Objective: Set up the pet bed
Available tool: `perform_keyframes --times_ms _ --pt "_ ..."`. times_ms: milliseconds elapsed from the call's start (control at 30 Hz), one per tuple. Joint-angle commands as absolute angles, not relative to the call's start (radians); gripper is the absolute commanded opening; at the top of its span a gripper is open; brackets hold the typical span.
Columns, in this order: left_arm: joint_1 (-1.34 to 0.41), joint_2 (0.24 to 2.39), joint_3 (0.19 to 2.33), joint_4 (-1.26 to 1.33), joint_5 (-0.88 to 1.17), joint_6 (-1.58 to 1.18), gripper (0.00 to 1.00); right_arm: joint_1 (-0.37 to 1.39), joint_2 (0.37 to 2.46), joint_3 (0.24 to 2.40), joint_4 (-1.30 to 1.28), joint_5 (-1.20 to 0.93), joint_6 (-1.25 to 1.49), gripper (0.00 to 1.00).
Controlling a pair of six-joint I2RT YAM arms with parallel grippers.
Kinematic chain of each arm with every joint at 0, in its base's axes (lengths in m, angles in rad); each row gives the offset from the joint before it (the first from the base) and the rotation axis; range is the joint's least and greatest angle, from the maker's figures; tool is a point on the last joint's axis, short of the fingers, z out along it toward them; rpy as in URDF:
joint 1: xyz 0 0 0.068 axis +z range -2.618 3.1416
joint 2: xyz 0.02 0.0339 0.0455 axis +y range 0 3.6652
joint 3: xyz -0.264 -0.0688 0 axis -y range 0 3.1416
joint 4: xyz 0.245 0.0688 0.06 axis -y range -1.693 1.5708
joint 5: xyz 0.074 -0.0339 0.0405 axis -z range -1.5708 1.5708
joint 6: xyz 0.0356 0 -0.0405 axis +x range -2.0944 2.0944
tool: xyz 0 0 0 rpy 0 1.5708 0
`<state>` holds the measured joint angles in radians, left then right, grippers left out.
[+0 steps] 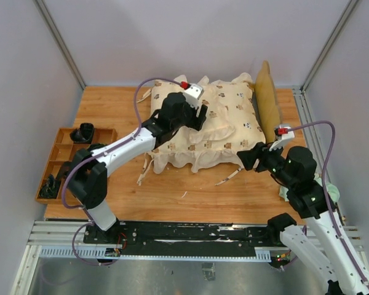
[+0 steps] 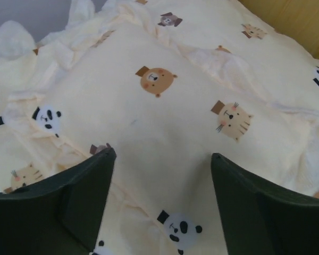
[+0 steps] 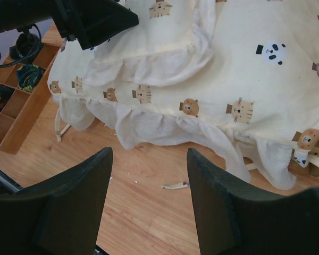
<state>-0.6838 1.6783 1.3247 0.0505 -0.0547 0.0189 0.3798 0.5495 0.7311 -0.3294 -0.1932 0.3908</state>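
I have the pet bed [image 1: 267, 101] on the far half of the table [image 1: 203, 190]. Its headboard stands up at the right end, and the rest is hidden under the quilt [image 1: 215, 132].

My left claw [image 2: 162, 154] hovers released over the pillow [image 2: 165, 122], fingers apart and nothing between them. My right claw [image 3: 149, 154] is also released and empty. It sits high over bare table, near the bed's front right corner.

As I read it, the step in hand is dressing the bed, meaning getting the pillow and cover to sit right. The pillow lies around mid-bed, apart from the headboard, so I would pinch it by its ruffled edge and slide it toward that end, rather than grab the middle and bunch the quilt below. Then I would bring the right claw to the front ruffle and tug it lightly so it hangs evenly, keeping clear of the loose tie strings.

I count one bed, one quilt, one pillow and two claws. There is also one wooden tray [image 1: 101, 130] at the left edge, with dark items inside that I cannot make out.
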Motion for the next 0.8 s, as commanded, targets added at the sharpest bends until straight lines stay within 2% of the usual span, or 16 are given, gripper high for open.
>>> perform_keyframes --times_ms 0,33,67,167,400,533,767 --pt "-0.683 1.560 1.357 0.019 -0.172 -0.070 0.87 0.381 0.609 0.803 -0.327 -0.164 0.414 0.59" --pt "-0.683 1.530 1.359 -0.005 -0.186 -0.084 0.97 0.384 0.632 0.820 -0.320 -0.164 0.414 0.58" --pt "-0.683 1.500 1.359 -0.039 -0.199 -0.090 0.99 0.391 0.658 0.838 -0.311 -0.163 0.413 0.58" --pt "-0.683 1.396 1.324 -0.113 -0.228 -0.126 0.99 0.440 0.758 0.919 -0.308 -0.122 0.391 0.57" --pt "-0.683 1.132 1.107 -0.193 -0.212 -0.106 0.99 0.655 1.080 1.151 -0.306 0.181 0.252 0.59" --pt "-0.683 0.961 0.974 -0.195 -0.193 -0.092 0.99 0.668 1.302 1.306 -0.315 0.255 0.197 0.63" --pt "-0.683 0.761 0.869 -0.238 -0.143 -0.055 0.99 0.672 1.626 1.590 -0.343 0.295 0.079 0.70"
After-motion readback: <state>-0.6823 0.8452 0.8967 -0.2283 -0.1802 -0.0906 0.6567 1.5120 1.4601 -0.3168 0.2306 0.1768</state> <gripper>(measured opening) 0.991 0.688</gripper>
